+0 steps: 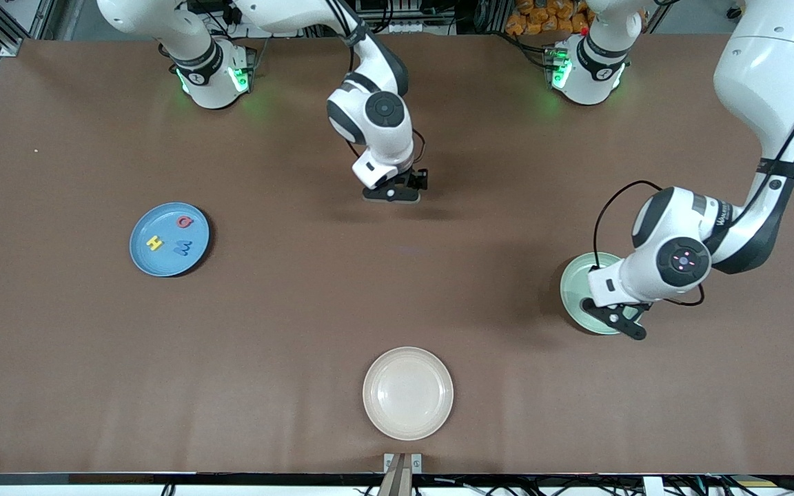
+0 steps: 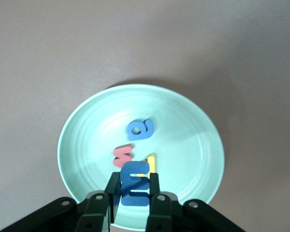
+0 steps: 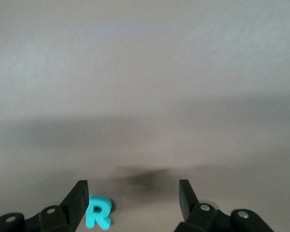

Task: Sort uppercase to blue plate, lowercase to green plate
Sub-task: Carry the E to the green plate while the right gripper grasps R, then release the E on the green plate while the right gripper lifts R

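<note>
The blue plate (image 1: 143, 256) lies toward the right arm's end and holds a red G (image 1: 185, 222), a yellow H (image 1: 154, 242) and a blue W (image 1: 182, 246). The green plate (image 1: 575, 289) lies under my left gripper (image 1: 611, 318). In the left wrist view the green plate (image 2: 193, 125) holds a blue g (image 2: 141, 128), a red w (image 2: 123, 155) and a yellow letter (image 2: 152, 162). My left gripper (image 2: 134, 186) has a blue e (image 2: 135, 188) between its fingers just above the plate. My right gripper (image 3: 133, 198) is open, low over the table, with the teal R (image 3: 97, 212) beside one finger. It also shows in the front view (image 1: 391, 196), where the R is hidden.
A cream plate (image 1: 407, 393) without letters lies near the table's front edge, in the middle. The robot bases stand along the back edge.
</note>
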### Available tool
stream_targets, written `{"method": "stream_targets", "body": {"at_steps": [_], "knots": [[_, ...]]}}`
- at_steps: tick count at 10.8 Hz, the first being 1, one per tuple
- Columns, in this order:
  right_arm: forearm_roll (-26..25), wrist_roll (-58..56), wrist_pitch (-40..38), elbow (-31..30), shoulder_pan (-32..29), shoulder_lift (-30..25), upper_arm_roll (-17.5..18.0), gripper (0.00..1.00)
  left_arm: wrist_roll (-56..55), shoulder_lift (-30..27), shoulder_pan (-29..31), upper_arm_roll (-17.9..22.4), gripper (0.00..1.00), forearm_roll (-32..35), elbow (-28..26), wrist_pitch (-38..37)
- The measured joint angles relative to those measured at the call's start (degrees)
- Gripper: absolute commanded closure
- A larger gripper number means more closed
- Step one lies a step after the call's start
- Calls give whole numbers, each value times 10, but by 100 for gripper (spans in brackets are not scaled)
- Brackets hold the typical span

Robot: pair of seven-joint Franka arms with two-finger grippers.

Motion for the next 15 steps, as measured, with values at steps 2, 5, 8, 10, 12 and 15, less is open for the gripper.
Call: {"method": "stream_targets", "body": {"at_steps": [2, 5, 8, 10, 12, 15], "knots": [[0, 16, 16, 14, 23, 22, 0, 21, 0, 1, -5, 17, 0, -4, 4, 0], [-1, 37, 18, 48, 42, 55, 0, 33, -1, -11, -9, 18, 0, -5, 39, 0], [-12, 37, 17, 51, 41, 62, -3, 47, -8, -92, -34, 19, 0, -60, 65, -41], [-16, 38, 13, 52, 41, 63, -4, 54, -9, -175, -50, 50, 0, -137, 66, -96], [-20, 38, 13, 53, 41, 62, -3, 60, -8, -239, -56, 91, 0, -197, 65, -133], [-21, 38, 13, 55, 42, 62, -3, 73, -31, -297, -113, 179, 0, -258, 63, -171]]}}
